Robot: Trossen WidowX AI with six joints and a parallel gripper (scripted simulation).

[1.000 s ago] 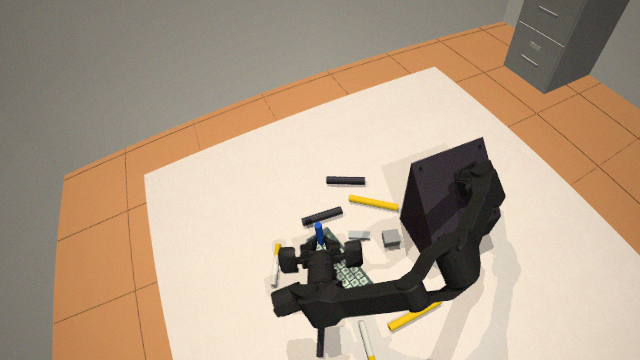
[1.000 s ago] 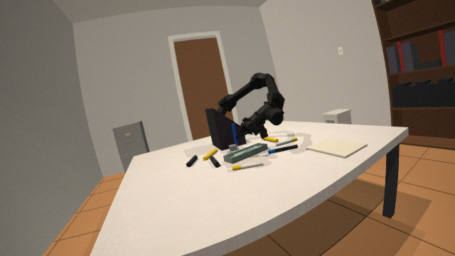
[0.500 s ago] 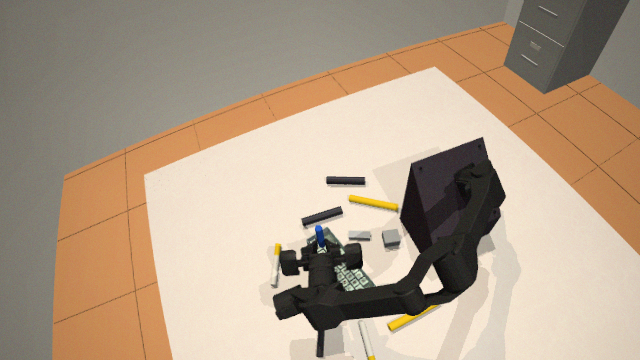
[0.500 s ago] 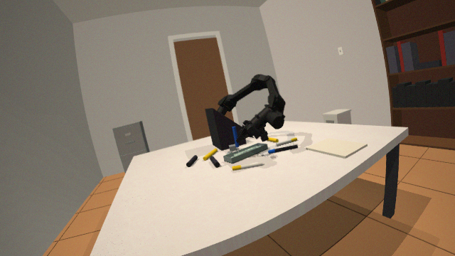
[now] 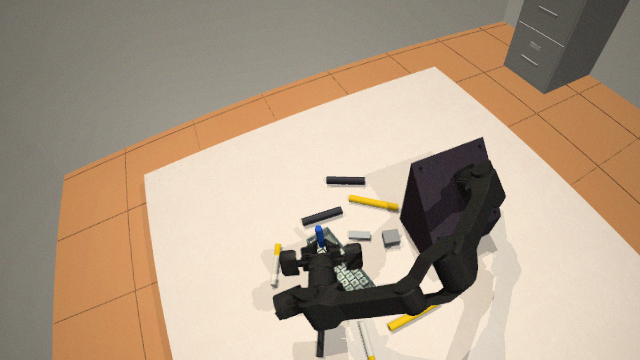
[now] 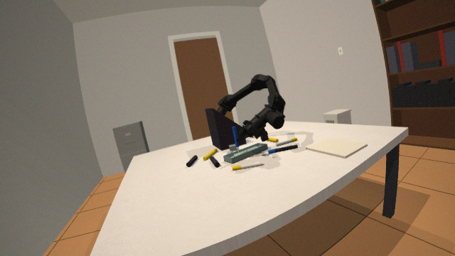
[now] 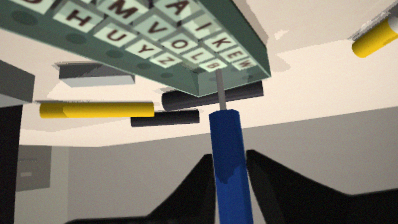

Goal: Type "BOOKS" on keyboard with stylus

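Note:
The blue stylus (image 5: 319,234) (image 6: 234,136) (image 7: 230,175) stands nearly upright with its thin grey tip down. My gripper (image 7: 229,159) is shut on its blue barrel. The green keyboard (image 5: 356,278) (image 6: 246,153) (image 7: 259,54) lies under the gripper, with pale lettered keys. In the wrist view the stylus tip is at the lower edge of the B key (image 7: 213,65), near the keyboard's end. Whether the tip touches or presses the key cannot be told. The O key (image 7: 180,44) and K key (image 7: 219,42) show nearby; the arm hides part of the keyboard in the top view.
Two black rods (image 5: 345,180) (image 5: 322,216) and a yellow rod (image 5: 373,202) lie beyond the keyboard's end. Grey blocks (image 5: 359,235) (image 5: 391,237) lie beside it, near the tall dark box (image 5: 425,200). A white-and-yellow marker (image 5: 276,265) lies on the other side. A pale pad (image 6: 337,147) lies farther off.

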